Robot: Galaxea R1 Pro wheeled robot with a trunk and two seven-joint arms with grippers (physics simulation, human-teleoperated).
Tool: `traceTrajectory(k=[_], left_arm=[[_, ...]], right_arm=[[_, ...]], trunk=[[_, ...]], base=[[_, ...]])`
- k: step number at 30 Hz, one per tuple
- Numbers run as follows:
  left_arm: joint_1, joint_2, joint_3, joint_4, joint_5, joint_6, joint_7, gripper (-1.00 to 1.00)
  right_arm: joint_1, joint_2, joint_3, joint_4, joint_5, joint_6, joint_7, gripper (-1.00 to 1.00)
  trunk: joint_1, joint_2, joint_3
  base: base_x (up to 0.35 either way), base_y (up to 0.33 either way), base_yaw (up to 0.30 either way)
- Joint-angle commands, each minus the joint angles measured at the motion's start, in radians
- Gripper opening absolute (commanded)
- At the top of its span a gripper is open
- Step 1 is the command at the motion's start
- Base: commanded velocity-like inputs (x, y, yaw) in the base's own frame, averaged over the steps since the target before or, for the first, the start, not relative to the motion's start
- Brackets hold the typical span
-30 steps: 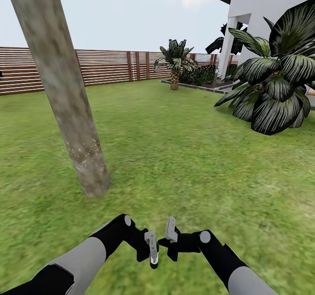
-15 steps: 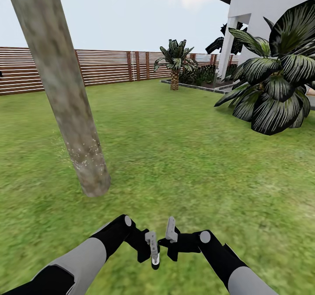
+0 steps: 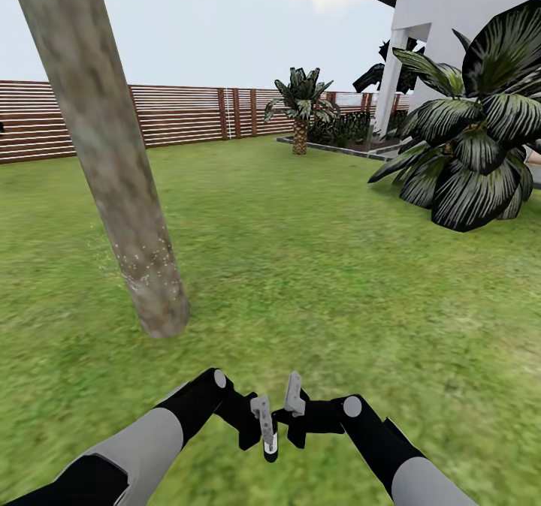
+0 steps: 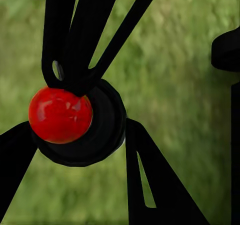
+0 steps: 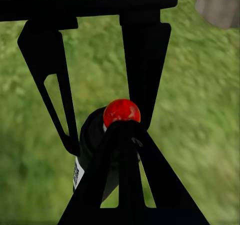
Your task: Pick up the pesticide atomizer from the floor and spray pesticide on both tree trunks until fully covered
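Left tool (image 3: 264, 425) was clamped on the pesticide atomizer (image 3: 269, 446), held low over the grass (image 3: 315, 266) with its red knob facing the wrist camera; right tool (image 3: 294, 395) sat just beside it, fingers parted, and whether it touched the bottle I couldn't tell. Pickup looked done, and the near tree trunk (image 3: 113, 168) carried pale pesticide specks (image 3: 150, 266) only in a band near its base. Judging by that, most of this trunk and the whole second tree were still left to spray.
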Motion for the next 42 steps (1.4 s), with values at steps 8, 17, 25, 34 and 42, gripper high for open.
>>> traceTrajectory(k=[8,17,25,34,42], left_arm=[[0.001,0.039,0.003,0.005,-0.004,0.000,-0.004,-1.00],[0.043,0.223,-0.006,0.008,-0.009,0.000,-0.003,-1.00],[0.085,0.344,-0.001,0.012,-0.001,0.004,0.096,-1.00],[0.186,0.337,0.060,0.210,0.600,-0.121,0.731,-1.00],[0.415,0.336,0.061,0.223,1.006,-0.480,1.058,-1.00]], right_arm=[[0.000,0.000,-0.001,0.001,0.013,-0.006,0.000,-1.00],[0.000,-0.001,-0.001,0.004,0.013,-0.007,0.000,-1.00],[0.000,-0.010,-0.003,0.034,0.014,-0.010,-0.011,1.00],[0.009,-0.011,-0.007,0.493,-0.081,-0.106,-0.894,1.00],[0.132,-0.104,-0.006,0.541,-0.519,-0.376,-1.102,1.00]], trunk=[[0.000,0.000,-0.001],[0.000,0.000,-0.001],[0.000,0.000,-0.001],[0.000,0.000,-0.001],[0.000,0.000,-0.001]], base=[[0.000,0.000,0.000],[0.000,0.000,0.000],[0.000,0.000,0.000],[0.000,0.000,0.000],[0.000,0.000,0.000]])
